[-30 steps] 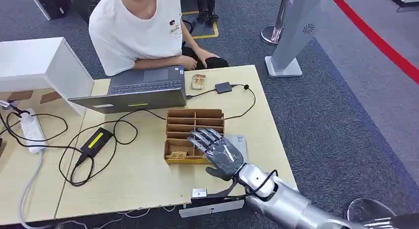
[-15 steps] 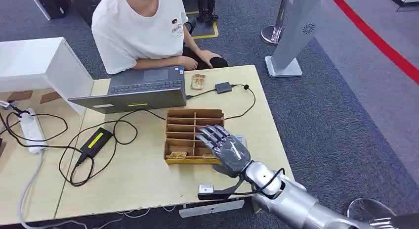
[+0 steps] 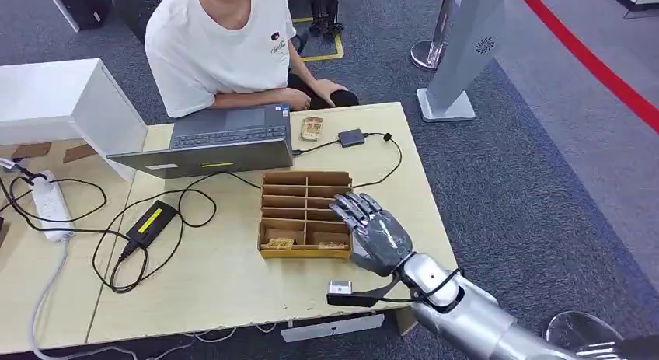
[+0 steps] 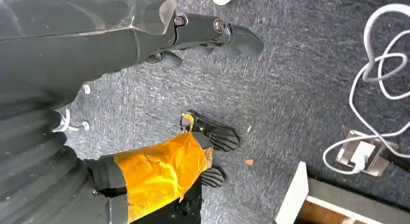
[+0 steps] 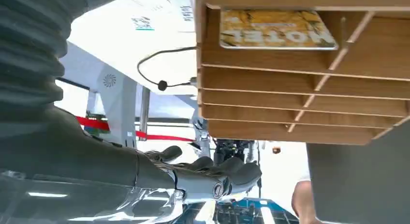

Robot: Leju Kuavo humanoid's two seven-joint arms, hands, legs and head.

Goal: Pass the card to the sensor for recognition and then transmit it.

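Observation:
A brown cardboard organizer box (image 3: 305, 181) sits mid-table. A yellow card (image 3: 280, 242) lies in its front left compartment and another card (image 3: 330, 241) in the front right one. The right wrist view shows a yellow card (image 5: 276, 29) lying flat in a compartment of the box (image 5: 300, 103). My right hand (image 3: 374, 231) hovers at the box's right front corner, fingers spread and holding nothing; its fingers (image 5: 212, 171) are empty there too. A further card (image 3: 312, 127) lies beside a small dark sensor (image 3: 351, 137) at the far edge. My left hand (image 4: 208, 33) hangs over the carpet, empty.
A person in a white shirt (image 3: 221, 45) sits behind an open laptop (image 3: 214, 146). A power adapter (image 3: 151, 222), looping cables (image 3: 116, 259) and a white power strip (image 3: 48, 204) cover the table's left part. A white box (image 3: 62, 103) stands far left.
My right hand has slid to the right, from above the box's front compartments to its right front corner. The front right card is uncovered now.

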